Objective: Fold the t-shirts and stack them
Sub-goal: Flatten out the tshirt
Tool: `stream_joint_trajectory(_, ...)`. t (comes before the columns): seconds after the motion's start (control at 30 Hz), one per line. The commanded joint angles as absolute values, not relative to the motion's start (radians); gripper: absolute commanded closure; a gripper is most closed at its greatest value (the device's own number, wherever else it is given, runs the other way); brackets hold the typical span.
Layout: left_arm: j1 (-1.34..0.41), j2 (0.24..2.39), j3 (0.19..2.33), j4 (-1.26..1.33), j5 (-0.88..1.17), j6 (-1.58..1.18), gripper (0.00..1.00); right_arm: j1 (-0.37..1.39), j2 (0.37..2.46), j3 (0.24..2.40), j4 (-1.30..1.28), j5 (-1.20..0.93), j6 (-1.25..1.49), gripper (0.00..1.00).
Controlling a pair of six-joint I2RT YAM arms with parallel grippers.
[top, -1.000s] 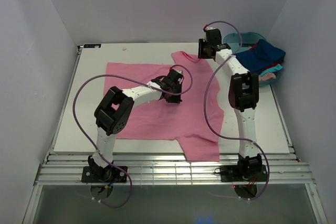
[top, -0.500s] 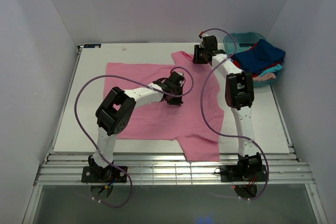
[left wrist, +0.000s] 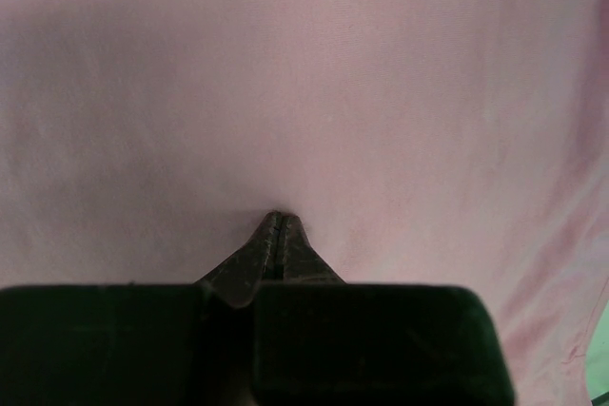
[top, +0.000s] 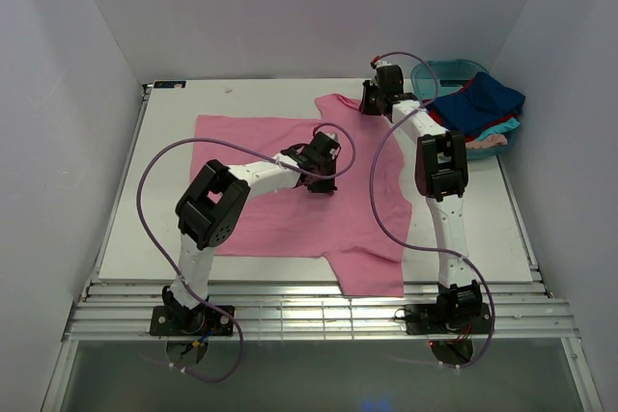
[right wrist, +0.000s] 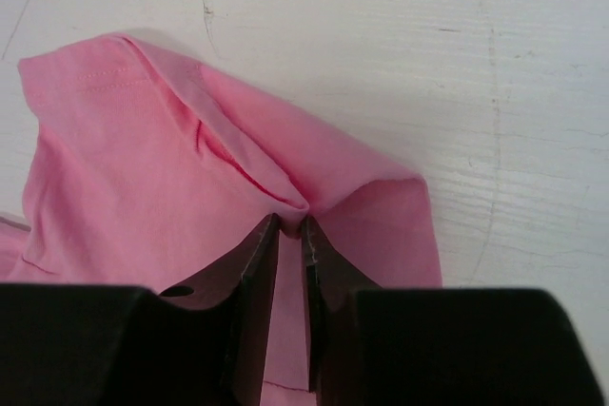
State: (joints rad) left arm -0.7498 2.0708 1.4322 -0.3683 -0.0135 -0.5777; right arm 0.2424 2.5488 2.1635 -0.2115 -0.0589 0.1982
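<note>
Sleeve-fold step: right gripper [right wrist: 288, 227] pinched a ridge of the pink t-shirt [top: 290, 224] sleeve; left gripper [left wrist: 276, 225], clenched empty, pinned mid-shirt. Next probably needed the sleeve carried inward without dragging.

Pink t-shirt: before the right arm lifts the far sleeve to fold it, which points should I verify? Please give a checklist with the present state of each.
1. right claw placed on the far sleeve: ok, cloth puckers at its tips.
2. Firm grip on that sleeve: cannot tell, a narrow gap shows between the jaws.
3. left claw shut, tips on the shirt's middle: ok.
4. pink t-shirt spread flat on the table: ok.
5. other t-shirts piled at the tub, apart from the pink one: ok.
</note>
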Motion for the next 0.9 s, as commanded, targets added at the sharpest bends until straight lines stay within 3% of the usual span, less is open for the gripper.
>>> stream_joint_trajectory(0.0,-0.767,2.086,1.382,-0.405,-0.002,-0.589,1.00,0.239,2.514,2.174,-0.126,-0.048,0.199,0.79)
stream_joint_trajectory(0.57,-0.772,2.083,1.316,-0.406,0.040,-0.615,1.00,0.238,2.514,2.192,0.148,0.164,0.239,0.78)
stream_joint_trajectory(0.63,-0.772,2.085,1.316,-0.407,0.040,-0.615,1.00,0.238,2.519,2.175,0.210,0.172,0.238,0.73)
stream_joint_trajectory(0.7,-0.772,2.085,1.319,-0.405,0.031,-0.614,1.00,0.238,2.537,2.193,0.256,0.166,0.236,0.49)
stream_joint_trajectory(0.77,-0.772,2.077,1.330,-0.405,0.018,-0.609,1.00,0.238,2.549,2.212,0.261,0.152,0.236,0.36)
stream_joint_trajectory(0.87,-0.772,2.046,1.347,-0.413,-0.057,-0.589,1.00,0.238,2.508,2.185,0.255,0.124,0.236,0.29)
